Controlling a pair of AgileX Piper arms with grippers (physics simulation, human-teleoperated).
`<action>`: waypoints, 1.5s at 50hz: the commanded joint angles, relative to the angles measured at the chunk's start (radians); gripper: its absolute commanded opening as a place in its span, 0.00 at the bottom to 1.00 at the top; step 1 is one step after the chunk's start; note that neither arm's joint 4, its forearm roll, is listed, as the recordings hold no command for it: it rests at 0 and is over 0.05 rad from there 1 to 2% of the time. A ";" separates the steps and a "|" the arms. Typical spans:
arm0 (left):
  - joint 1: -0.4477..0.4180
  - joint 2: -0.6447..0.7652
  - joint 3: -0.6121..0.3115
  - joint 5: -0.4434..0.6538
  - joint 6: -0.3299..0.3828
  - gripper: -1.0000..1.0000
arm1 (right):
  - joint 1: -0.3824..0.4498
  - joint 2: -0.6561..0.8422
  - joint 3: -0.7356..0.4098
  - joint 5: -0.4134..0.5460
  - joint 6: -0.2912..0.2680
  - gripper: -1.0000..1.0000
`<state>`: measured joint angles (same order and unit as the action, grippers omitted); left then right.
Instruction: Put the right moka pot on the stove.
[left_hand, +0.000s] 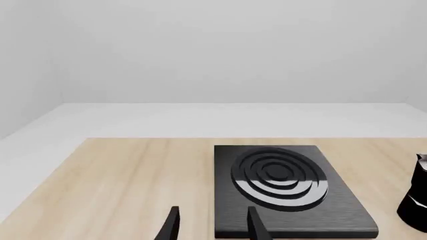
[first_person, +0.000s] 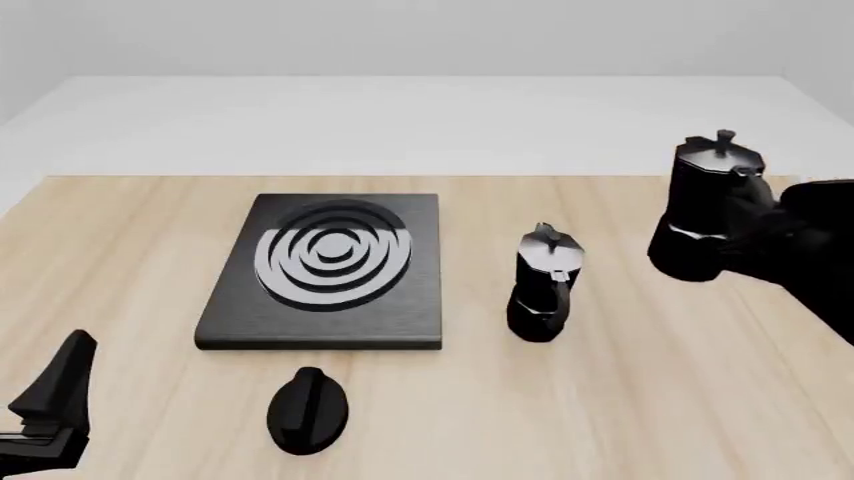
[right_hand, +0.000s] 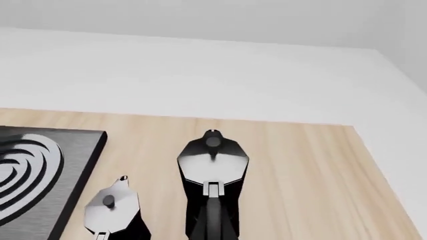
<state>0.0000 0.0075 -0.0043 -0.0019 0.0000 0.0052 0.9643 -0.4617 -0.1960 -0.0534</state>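
Simulated kitchen tabletop, stove (first_person: 324, 322), wooden table (first_person: 641, 400)

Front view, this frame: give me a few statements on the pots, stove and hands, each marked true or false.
1. The right moka pot is held off the table by the right hand. True.
2. The stove carries a pot. False: its burner is bare.
3. The other moka pot lies tipped over. False: it stands upright, right of the stove.
4. The knob sits nearer than the stove. True.
5. The left hand holds nothing. True.
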 joint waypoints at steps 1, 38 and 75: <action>0.000 0.000 0.000 0.000 0.000 1.00 | 0.042 -0.063 -0.136 0.096 0.011 0.00; 0.000 0.000 0.000 0.000 0.000 1.00 | 0.264 0.079 -0.416 0.135 0.009 0.00; 0.000 0.000 0.000 0.000 0.000 1.00 | 0.549 0.416 -0.682 0.074 -0.036 0.00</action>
<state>0.0000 0.0075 -0.0043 -0.0019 0.0000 0.4779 1.3044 -1.0661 -0.0859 -0.0812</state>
